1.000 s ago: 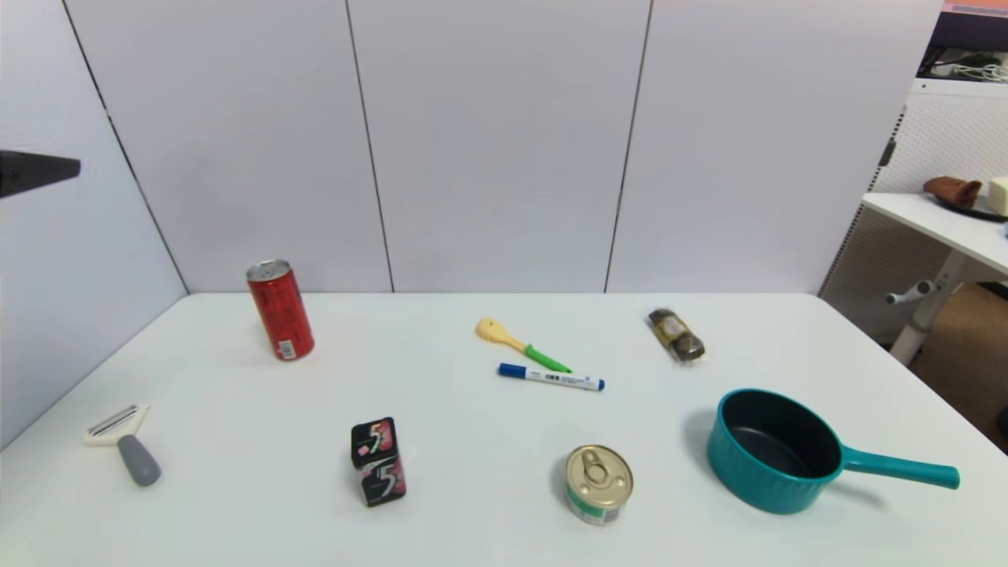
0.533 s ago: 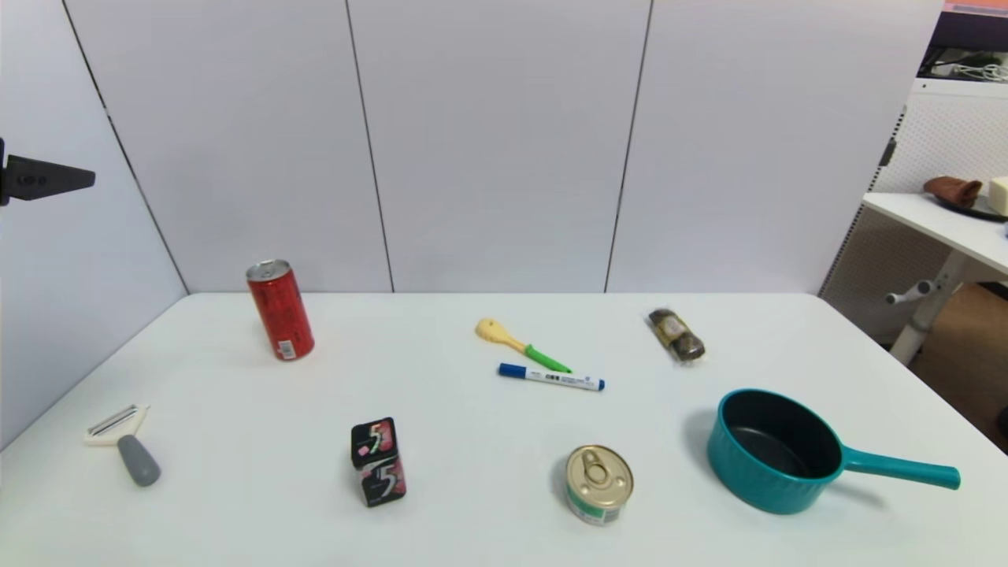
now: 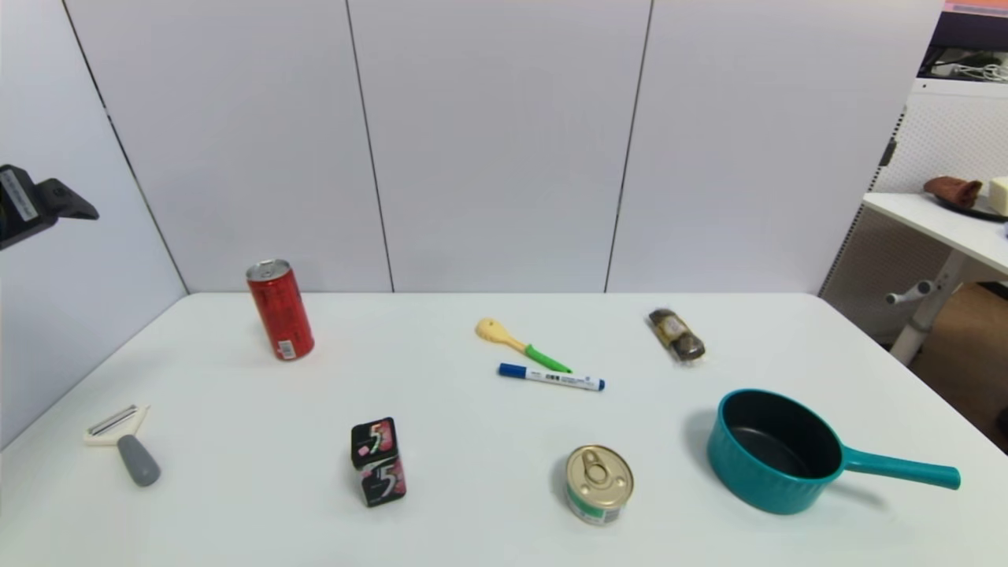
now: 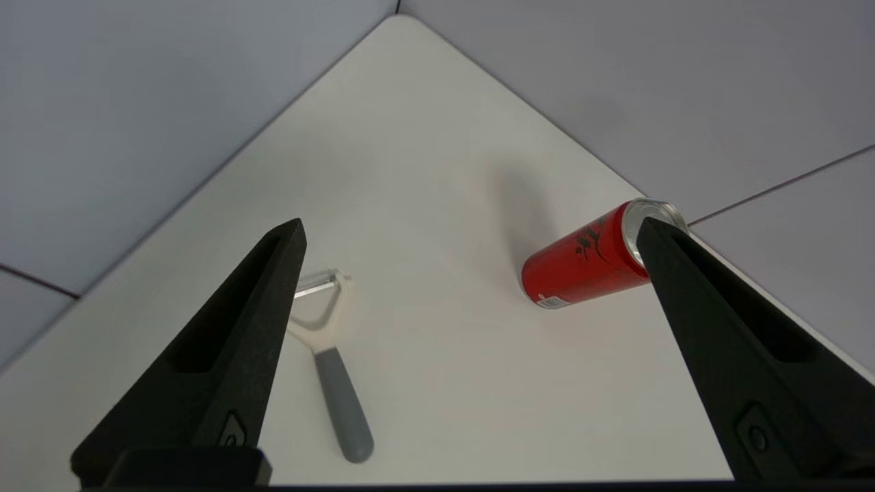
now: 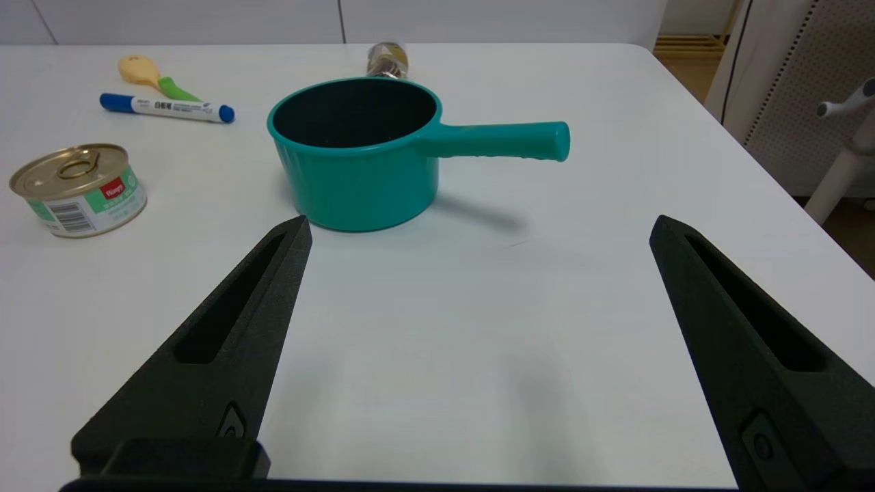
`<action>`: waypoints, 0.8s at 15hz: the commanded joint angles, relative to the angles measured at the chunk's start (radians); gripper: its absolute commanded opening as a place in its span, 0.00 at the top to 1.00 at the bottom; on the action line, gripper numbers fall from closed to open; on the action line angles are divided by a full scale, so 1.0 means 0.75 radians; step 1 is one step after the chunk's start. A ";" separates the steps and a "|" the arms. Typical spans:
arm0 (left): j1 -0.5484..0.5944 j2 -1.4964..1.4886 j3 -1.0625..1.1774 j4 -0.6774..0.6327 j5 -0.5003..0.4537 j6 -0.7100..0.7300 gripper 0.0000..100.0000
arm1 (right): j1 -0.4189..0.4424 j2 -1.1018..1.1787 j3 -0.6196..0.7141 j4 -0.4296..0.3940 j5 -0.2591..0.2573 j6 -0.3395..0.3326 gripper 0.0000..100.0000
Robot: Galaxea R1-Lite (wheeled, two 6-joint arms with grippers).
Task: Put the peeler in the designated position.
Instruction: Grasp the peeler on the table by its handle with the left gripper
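Only real change from the earlier frames is the left gripper [image 4: 472, 232]: a second ago just a dark sliver poked in at the left edge of the head view, high above the table [image 3: 488, 441], and now more of it shows, sitting a bit lower and tilted down. Its fingers [image 4: 225, 355] are spread wide and holding nothing. From its wrist camera it's up in the air over the left side of the table, looking down at the peeler [image 4: 328, 355] and the cola can [image 4: 595, 256].

The peeler [image 3: 122, 441] hasn't budged. It lies flat near the left edge, toward the near side, cream head pointing far, grey handle pointing near. The can [image 3: 279, 309] stands well apart from it, farther back.

Nothing else moved either: gum box [image 3: 378, 462], tin [image 3: 598, 483], marker [image 3: 551, 377], yellow utensil [image 3: 520, 344], wrapped chocolates [image 3: 676, 335] and the teal pot [image 3: 776, 450] on the right.

Right gripper [image 5: 478, 232] is low over the near right of the table, just this side of the pot [image 5: 355, 154], also wide open and empty.
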 commanded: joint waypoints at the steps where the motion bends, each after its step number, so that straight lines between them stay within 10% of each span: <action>1: -0.108 0.063 0.167 0.189 0.255 -0.399 0.00 | 0.001 0.000 0.000 0.000 0.000 0.000 0.00; 12: -0.255 0.108 0.529 0.103 0.390 -0.586 0.00 | 0.001 0.002 0.000 0.000 0.000 0.000 0.00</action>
